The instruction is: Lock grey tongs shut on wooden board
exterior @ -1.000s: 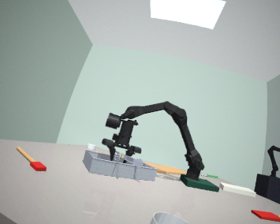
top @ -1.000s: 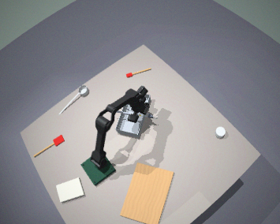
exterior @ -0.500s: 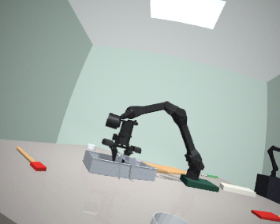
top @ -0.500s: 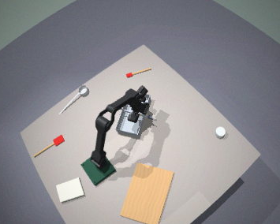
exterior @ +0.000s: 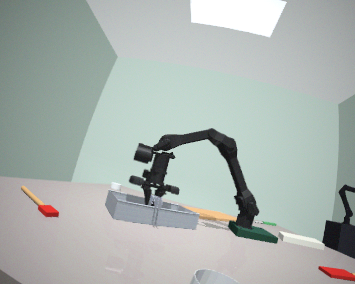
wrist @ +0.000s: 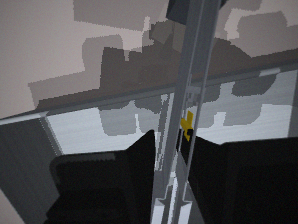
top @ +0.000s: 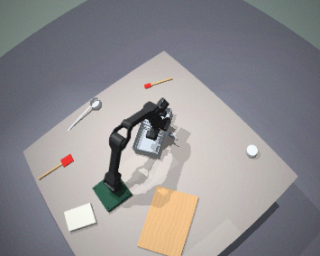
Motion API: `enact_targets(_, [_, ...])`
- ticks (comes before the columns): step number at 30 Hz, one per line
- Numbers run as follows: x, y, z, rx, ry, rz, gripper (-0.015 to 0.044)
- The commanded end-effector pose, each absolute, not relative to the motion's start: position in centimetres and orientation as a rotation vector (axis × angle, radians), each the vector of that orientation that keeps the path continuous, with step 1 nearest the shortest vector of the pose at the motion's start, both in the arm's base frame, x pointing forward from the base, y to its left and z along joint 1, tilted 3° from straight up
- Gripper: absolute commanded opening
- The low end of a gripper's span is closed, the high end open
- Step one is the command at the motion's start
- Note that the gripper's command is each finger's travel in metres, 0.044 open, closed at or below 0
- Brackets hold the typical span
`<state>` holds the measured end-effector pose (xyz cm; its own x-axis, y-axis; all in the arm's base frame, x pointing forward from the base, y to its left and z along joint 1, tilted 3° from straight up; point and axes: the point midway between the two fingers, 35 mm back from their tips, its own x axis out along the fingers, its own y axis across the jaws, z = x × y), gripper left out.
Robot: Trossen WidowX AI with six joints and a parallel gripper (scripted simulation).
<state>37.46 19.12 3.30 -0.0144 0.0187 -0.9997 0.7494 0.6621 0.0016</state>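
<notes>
The grey tongs (wrist: 196, 55) (exterior: 156, 217) lie across the roasting tin (top: 149, 154) (exterior: 127, 212) (wrist: 20, 150). In the wrist view their two arms are close together, with a dark block at the top end and a small yellow part (wrist: 187, 122) between them. My gripper (wrist: 163, 133) (exterior: 154, 200) is low over the tin, nearly shut, with one black finger on each side of the tongs' arms. It is shut on the tongs. In the top view the arm hides most of them. The wooden board (top: 169, 221) (exterior: 213, 215) has nothing on it.
Red-headed tools with wooden handles (top: 67, 160) (top: 148, 86) (exterior: 48, 211) lie on the table. A ladle-like tool (top: 96, 104), a white round object (top: 251, 151) (exterior: 116, 186) and a white block (top: 80, 217) (exterior: 301, 240) stand apart. The tin's walls surround the gripper.
</notes>
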Motion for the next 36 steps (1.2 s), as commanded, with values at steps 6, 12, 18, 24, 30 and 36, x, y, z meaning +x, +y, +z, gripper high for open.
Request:
enact_targets(6, [37.5, 19.2, 3.4, 0.673, 1.488, -0.653, 0.0028])
enact_targets(12, [37.5, 19.2, 3.4, 0.673, 1.488, -0.653, -0.0090])
enact_targets(18, [37.9, 19.3, 5.3, 0.675, 1.486, -0.653, -0.0150])
enact_targets(24, [38.2, 19.3, 12.0, 0.679, 1.483, -0.653, -0.0150])
enact_targets(30, [37.6, 18.9, 16.0, 0.681, 1.482, -0.654, -0.0150])
enact_targets(36, [37.6, 18.9, 16.0, 0.681, 1.482, -0.654, -0.0150])
